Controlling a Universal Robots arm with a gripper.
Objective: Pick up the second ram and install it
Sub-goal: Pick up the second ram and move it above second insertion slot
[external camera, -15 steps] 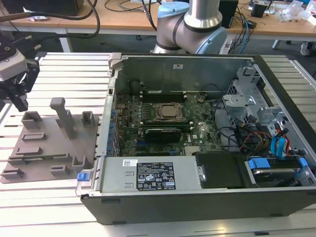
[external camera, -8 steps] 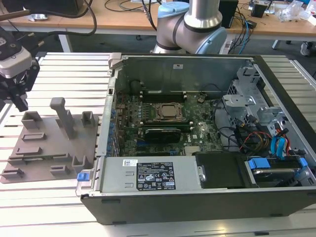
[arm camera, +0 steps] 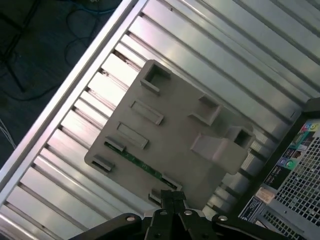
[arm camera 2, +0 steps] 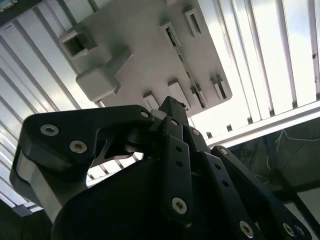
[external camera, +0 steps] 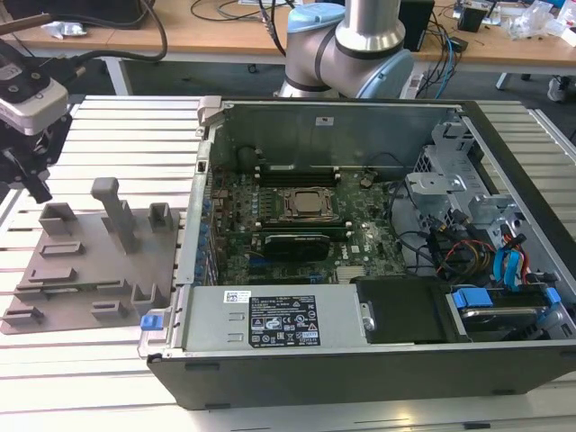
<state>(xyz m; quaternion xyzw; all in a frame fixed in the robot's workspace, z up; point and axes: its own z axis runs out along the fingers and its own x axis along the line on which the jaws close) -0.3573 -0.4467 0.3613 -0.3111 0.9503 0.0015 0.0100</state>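
Nearest me, just inside the open computer case's (external camera: 360,382) front wall, a black label (external camera: 286,321) and a small white one (external camera: 238,296) carry print too fine to make out. Deeper in sit the motherboard's CPU socket (external camera: 306,205) and tangled cables (external camera: 468,252). At the exterior view's left, the grey tray (external camera: 90,261) holds the second ram (arm camera: 142,166), lying in a slot. Above it the gripper (external camera: 38,187) (arm camera: 172,196), cut off by the frame edge, is clenched on nothing. Farthest back stands the arm's base (external camera: 351,54).
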